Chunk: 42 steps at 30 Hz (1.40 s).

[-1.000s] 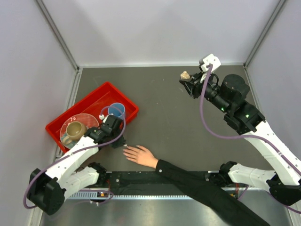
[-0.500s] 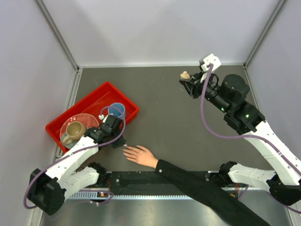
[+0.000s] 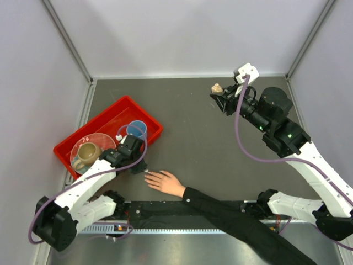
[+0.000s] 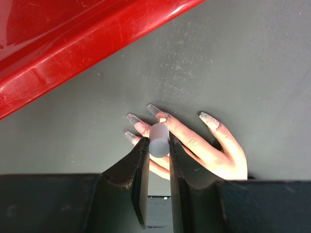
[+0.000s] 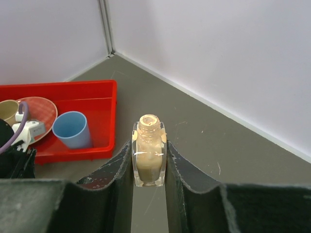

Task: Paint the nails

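Nothing has shifted over the past second. My left pincer pinches a grey cylinder just over the nails of the hand lying flat on the desk beside the red tray. My right pincer clamps the open polish bottle.
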Motion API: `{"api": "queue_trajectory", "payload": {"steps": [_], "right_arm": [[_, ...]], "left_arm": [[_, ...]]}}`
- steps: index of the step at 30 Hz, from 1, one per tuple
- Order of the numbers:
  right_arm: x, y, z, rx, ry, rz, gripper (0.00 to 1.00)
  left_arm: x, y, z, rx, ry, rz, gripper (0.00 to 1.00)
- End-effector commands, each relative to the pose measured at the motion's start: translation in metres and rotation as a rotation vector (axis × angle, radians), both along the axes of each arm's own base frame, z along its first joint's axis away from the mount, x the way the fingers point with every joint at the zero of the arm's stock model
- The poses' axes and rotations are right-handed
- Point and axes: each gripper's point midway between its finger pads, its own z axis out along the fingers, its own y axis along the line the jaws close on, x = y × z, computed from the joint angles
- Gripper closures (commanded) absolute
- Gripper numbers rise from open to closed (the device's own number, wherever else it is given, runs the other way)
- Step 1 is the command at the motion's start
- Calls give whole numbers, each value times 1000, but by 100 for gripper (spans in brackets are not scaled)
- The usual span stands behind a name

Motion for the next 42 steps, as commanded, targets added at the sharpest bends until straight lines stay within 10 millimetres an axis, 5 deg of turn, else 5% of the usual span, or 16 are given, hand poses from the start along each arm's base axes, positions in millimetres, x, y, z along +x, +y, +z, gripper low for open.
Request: {"api": "queue_trajectory", "payload": {"steps": [1, 42], "right_arm": [[-1, -2, 36, 70, -69, -4, 100], [3, 1, 34, 64, -69, -2, 100]], "left_arm": [[2, 4, -3, 16, -4, 7, 100], [16, 8, -5, 27, -19, 14, 100]]}}
